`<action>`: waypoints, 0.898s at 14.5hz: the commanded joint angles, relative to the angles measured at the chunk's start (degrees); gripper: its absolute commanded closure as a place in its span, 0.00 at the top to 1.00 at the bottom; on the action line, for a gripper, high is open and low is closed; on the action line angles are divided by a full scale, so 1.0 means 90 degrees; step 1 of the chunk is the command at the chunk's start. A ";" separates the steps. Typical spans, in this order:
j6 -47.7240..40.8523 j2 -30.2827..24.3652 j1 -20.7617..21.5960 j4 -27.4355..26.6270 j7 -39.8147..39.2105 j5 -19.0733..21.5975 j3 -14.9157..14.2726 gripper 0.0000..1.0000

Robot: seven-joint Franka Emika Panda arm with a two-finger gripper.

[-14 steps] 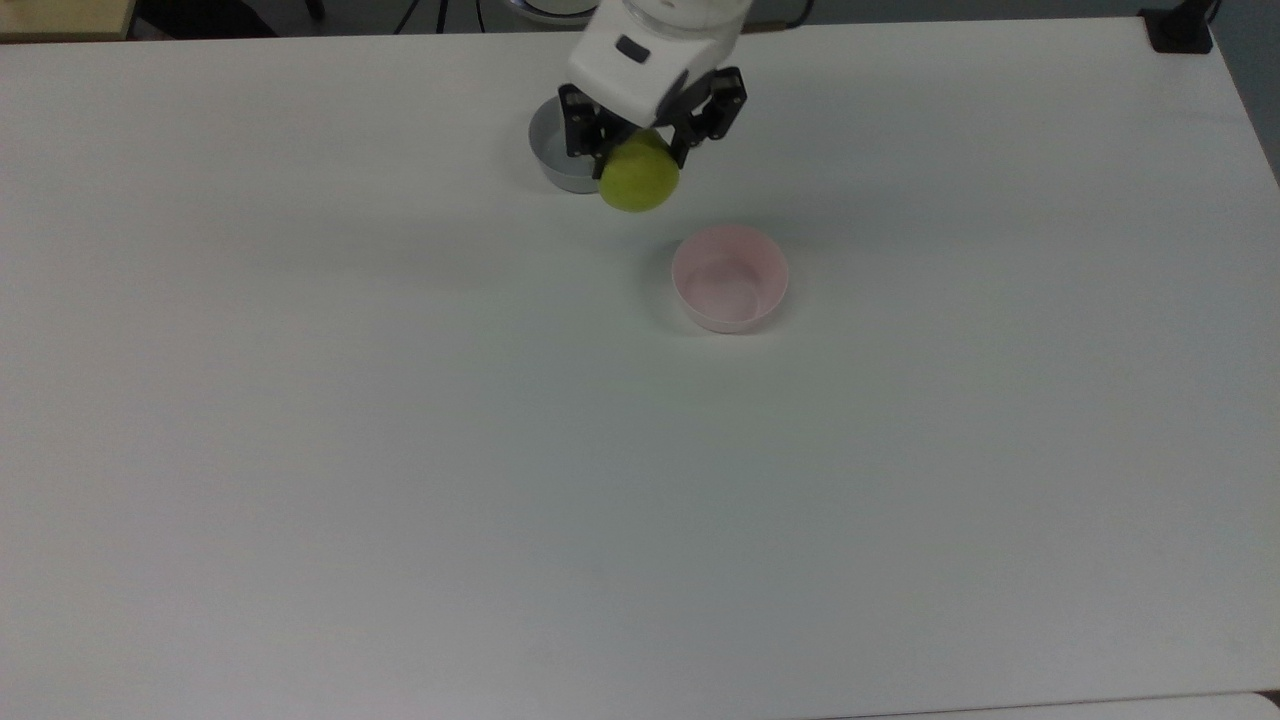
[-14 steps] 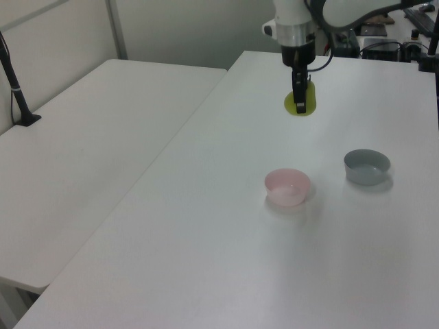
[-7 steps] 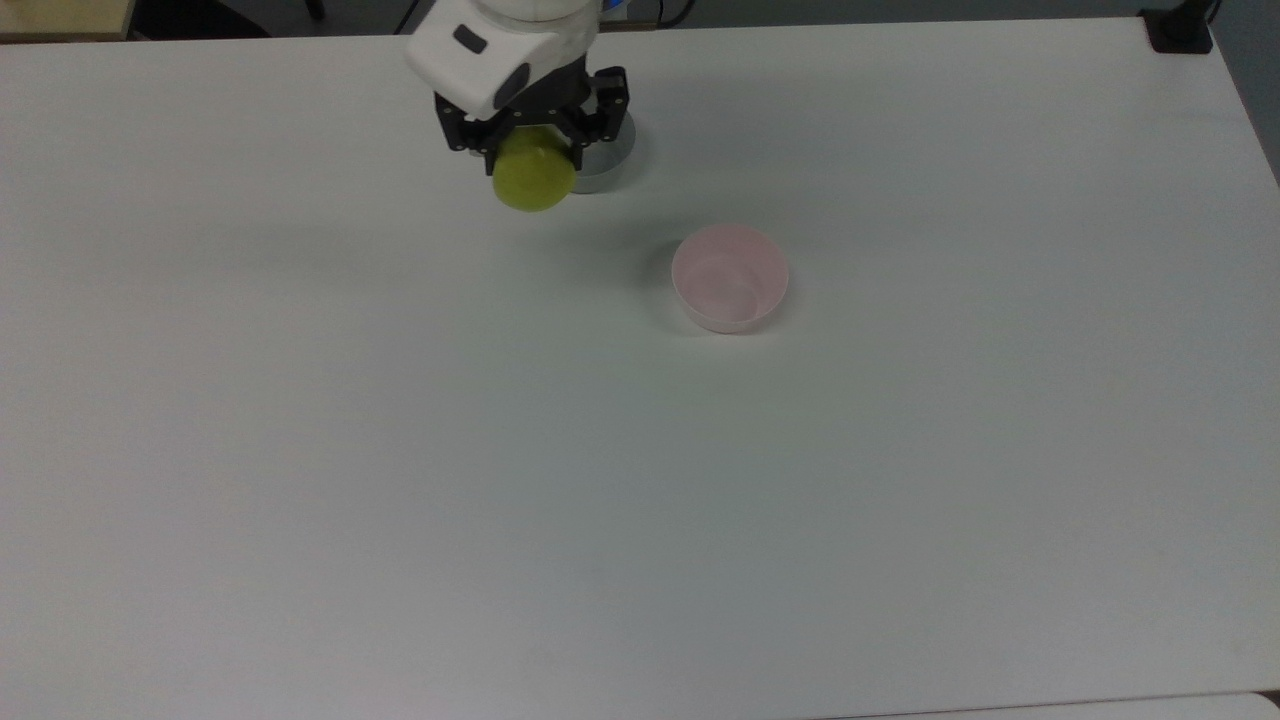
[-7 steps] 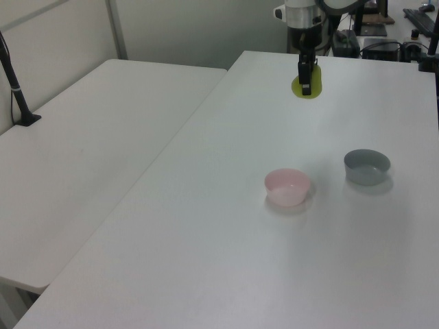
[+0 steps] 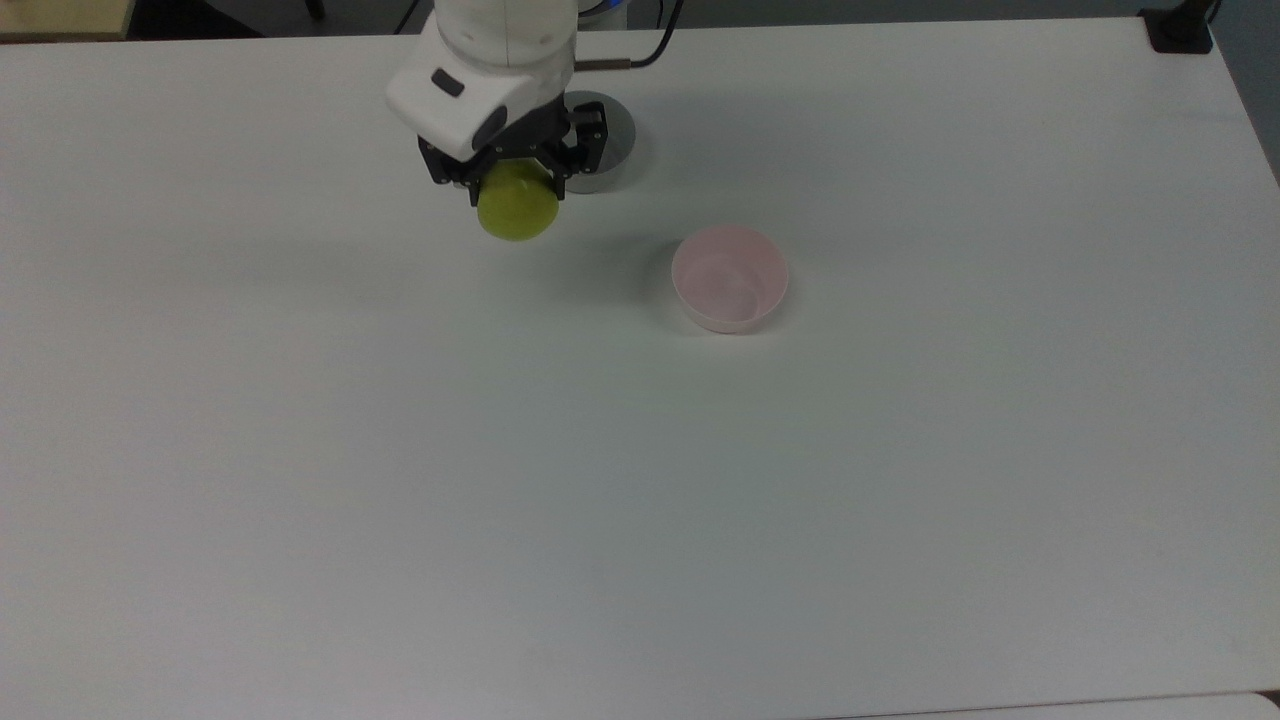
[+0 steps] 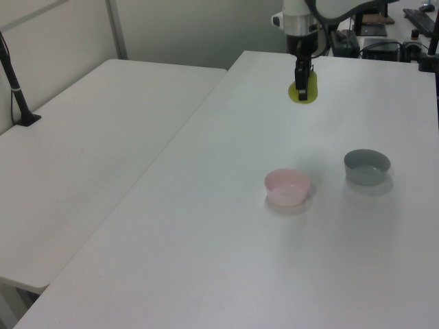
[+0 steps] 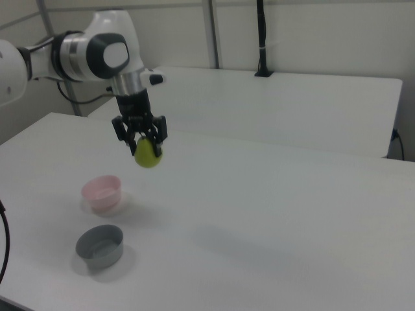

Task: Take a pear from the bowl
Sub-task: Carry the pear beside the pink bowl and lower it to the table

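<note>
The yellow-green pear [image 5: 517, 211] [image 6: 304, 89] [image 7: 147, 155] hangs in the air, well above the white table [image 5: 640, 480], with my gripper [image 5: 512, 178] [image 7: 141, 137] shut on its upper part. The pale pink bowl [image 5: 729, 277] [image 6: 287, 186] [image 7: 102, 192] stands empty on the table. In the top view the pear is to the left of the bowl and farther back; in the right view it hangs above and to the right of the bowl.
A grey bowl [image 5: 608, 140] [image 6: 366, 166] [image 7: 99, 246] stands empty near the pink one, partly hidden behind the arm in the top view. A second white table [image 6: 82, 157] adjoins on the left view's left. A black post stands at that table's edge.
The gripper has carried the pear toward the top view's left, from in front of the grey bowl to its left side. Both bowls have stayed in place.
</note>
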 commanded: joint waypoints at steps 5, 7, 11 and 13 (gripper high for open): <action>0.0482 0.0839 0.0247 -0.0086 -0.0085 -0.0270 0.0069 0.43; 0.0482 0.0976 0.0247 -0.0076 -0.0153 -0.0270 0.0069 0.44; 0.0472 0.1445 0.0267 -0.0076 -0.0368 -0.0660 0.0069 0.48; 0.0463 0.1475 0.0238 -0.0086 -0.0486 -0.0671 0.0040 0.58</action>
